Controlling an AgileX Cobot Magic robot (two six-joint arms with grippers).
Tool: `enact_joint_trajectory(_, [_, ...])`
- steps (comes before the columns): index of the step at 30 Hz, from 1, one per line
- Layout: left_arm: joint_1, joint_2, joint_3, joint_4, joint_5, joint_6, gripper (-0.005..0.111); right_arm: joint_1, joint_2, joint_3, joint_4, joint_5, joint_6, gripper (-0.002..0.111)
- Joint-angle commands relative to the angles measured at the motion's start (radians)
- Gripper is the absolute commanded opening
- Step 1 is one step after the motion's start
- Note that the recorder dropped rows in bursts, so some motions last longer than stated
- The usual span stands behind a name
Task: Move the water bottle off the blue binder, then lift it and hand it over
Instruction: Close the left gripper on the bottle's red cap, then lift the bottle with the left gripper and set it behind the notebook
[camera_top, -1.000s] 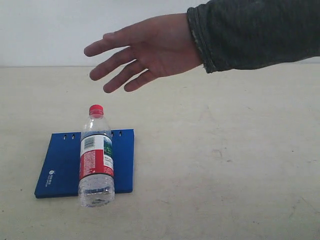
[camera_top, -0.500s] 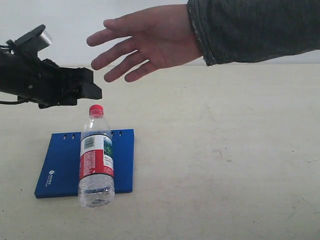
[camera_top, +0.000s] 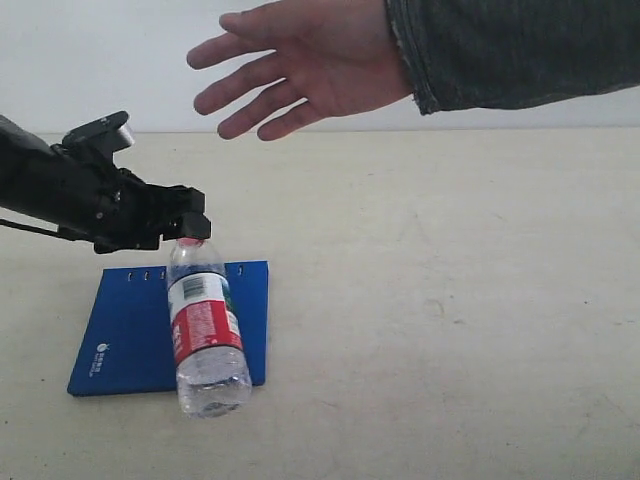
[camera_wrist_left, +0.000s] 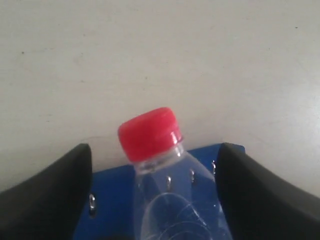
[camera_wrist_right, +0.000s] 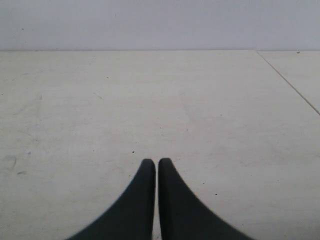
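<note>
The water bottle lies across the blue binder, its top turned a little left. My left gripper is at the bottle's top and covers most of the red cap there. In the left wrist view the left gripper is open; the red cap and clear neck sit between the two black fingers with a gap on each side, above the binder. The right gripper is shut over bare table and holds nothing.
A person's open hand in a dark grey sleeve hangs above the table, up and to the right of the bottle. The beige tabletop stretches to the right of the binder. A white wall is behind.
My left arm came down and forward, so its fingers now flank the bottle's cap. The bottle went from lying straight to lying a little askew, base shifted slightly right. The hand rose a little.
</note>
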Motion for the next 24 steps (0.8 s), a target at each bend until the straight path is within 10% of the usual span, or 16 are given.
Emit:
enact_joint_trajectory(1, [-0.002,0.007,-0.016,-0.099,0.007,0.108,0.064,-0.002,0.002,-0.001,-0.002,-0.004,0.001,0.0])
enact_joint_trajectory(13, [-0.002,0.078,-0.042,-0.274,0.069,0.17,0.064,-0.002,0.002,-0.001,-0.002,-0.004,0.001,0.0])
enact_joint_trajectory(19, [-0.001,0.069,-0.086,-0.339,0.063,0.184,0.005,-0.002,0.002,-0.001,-0.002,-0.004,0.001,0.0])
enact_joint_trajectory(24, [0.062,-0.091,-0.215,-0.337,0.05,0.282,0.005,-0.002,0.002,-0.001,-0.002,-0.004,0.001,0.0])
